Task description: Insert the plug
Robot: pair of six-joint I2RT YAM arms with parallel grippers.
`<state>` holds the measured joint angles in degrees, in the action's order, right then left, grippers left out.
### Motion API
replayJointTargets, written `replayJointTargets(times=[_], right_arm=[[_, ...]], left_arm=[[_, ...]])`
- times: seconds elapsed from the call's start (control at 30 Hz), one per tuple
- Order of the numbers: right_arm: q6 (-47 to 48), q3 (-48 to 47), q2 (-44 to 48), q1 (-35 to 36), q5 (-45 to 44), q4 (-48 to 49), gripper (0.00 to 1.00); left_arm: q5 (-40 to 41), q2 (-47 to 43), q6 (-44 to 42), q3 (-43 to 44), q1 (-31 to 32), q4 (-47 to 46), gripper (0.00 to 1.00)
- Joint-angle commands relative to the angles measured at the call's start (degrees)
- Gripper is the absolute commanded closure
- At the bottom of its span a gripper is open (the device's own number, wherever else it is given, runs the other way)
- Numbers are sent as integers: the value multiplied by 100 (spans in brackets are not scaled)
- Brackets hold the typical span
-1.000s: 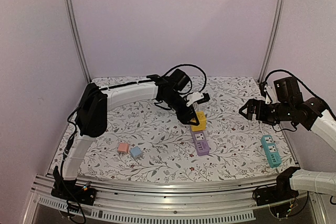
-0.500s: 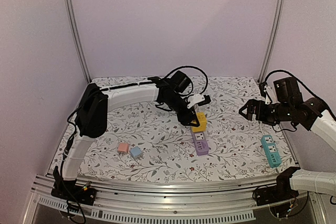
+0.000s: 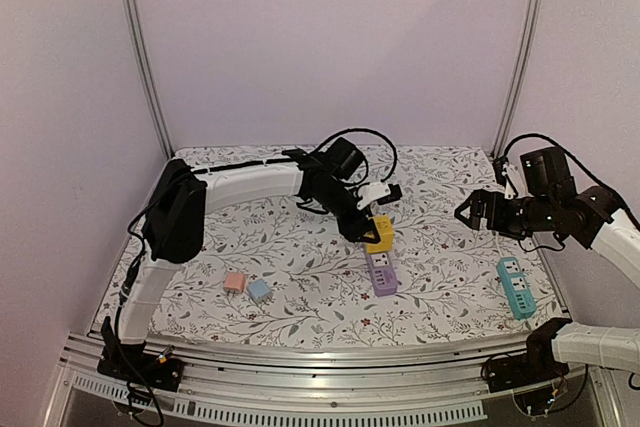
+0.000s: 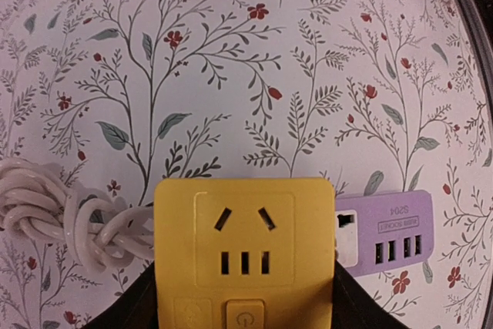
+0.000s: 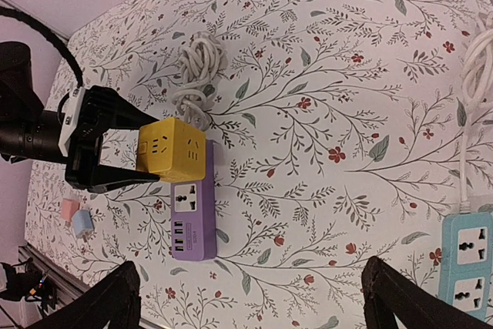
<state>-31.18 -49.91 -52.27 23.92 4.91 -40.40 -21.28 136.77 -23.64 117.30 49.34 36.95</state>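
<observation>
My left gripper (image 3: 368, 227) is shut on the yellow cube plug (image 3: 379, 233), its dark fingers (image 4: 350, 310) pressed against two opposite sides. The cube (image 4: 245, 252) sits at the far end of the purple power strip (image 3: 381, 273), and its top face shows socket slots and a power button. Its underside is hidden, so I cannot tell whether its pins are in the strip (image 5: 191, 213). From the right wrist view the cube (image 5: 171, 150) covers the strip's far end. My right gripper (image 3: 470, 212) hovers open at the right, with nothing between its fingers (image 5: 389, 294).
A coiled white cable (image 5: 196, 75) lies just beyond the cube, also seen as the cable (image 4: 46, 206) in the left wrist view. A teal power strip (image 3: 515, 287) lies near the right edge. A pink adapter (image 3: 234, 282) and a blue adapter (image 3: 259, 290) sit at the front left.
The left gripper with the yellow cube has stayed nearly in place over the strip's far end. The right arm holds still.
</observation>
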Motion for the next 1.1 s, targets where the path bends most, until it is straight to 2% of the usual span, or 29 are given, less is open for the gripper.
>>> replayJointTargets(times=[0.0, 0.47, 0.87, 1.07], right_arm=[[50, 78, -55, -20, 58, -21, 1], [103, 61, -141, -20, 185, -10, 1], [174, 77, -330, -25, 293, 177, 1], [176, 113, -454, -25, 426, 327, 1]], left_arm=[[606, 260, -89, -290, 49, 476, 100], [1985, 88, -372, -572, 22, 1009, 100], [2110, -633, 48, -1644, -540, 1408, 100], [1957, -1010, 531, -2315, -797, 1111, 100]])
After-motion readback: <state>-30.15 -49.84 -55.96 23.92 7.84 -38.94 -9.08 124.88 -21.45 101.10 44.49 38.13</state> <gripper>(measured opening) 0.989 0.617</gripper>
